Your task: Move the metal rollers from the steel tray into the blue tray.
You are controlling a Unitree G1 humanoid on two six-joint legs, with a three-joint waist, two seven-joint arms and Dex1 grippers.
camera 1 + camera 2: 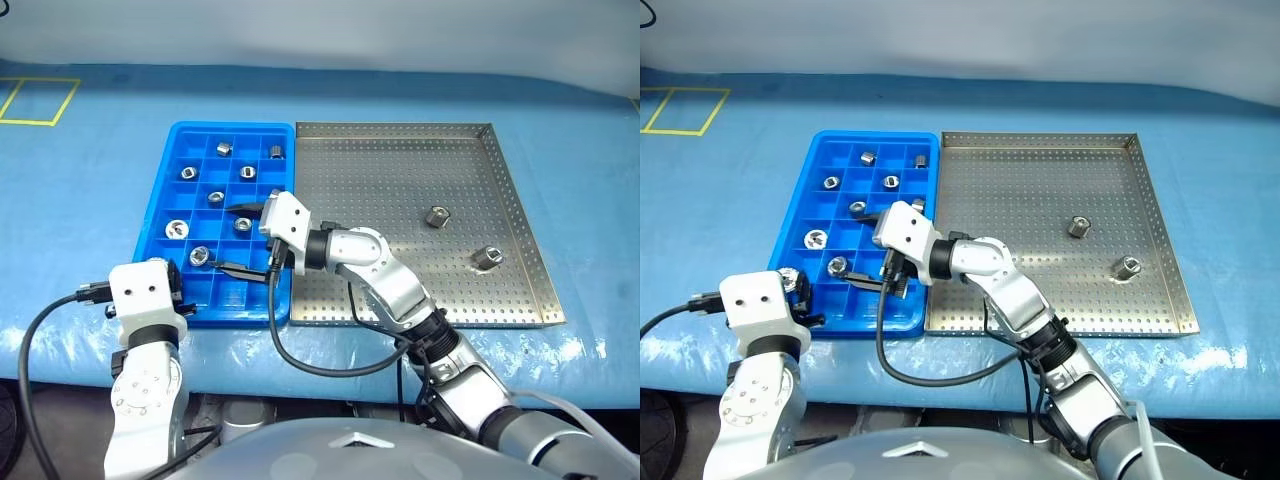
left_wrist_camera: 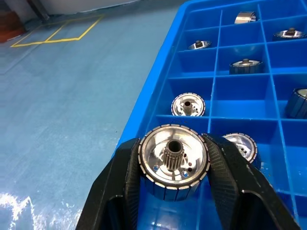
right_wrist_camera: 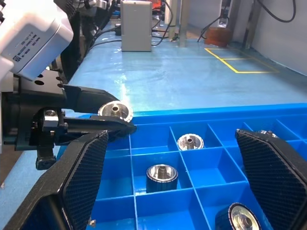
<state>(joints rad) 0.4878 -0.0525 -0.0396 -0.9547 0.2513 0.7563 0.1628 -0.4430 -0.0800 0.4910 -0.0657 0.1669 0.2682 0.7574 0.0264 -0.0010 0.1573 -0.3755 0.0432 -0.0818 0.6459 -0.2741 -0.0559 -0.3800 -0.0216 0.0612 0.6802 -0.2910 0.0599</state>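
Fingers of the left gripper pinch a shiny round metal roller over the near left corner of the blue plastic grid tray, the right gripper is spread wide, and the two could bump.

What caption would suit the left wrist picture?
Left gripper, jaws shut on a metal roller, at the blue tray's edge.

Glossy blue plastic tray, shiny metal rollers, perforated matt steel tray, textured blk fingers.
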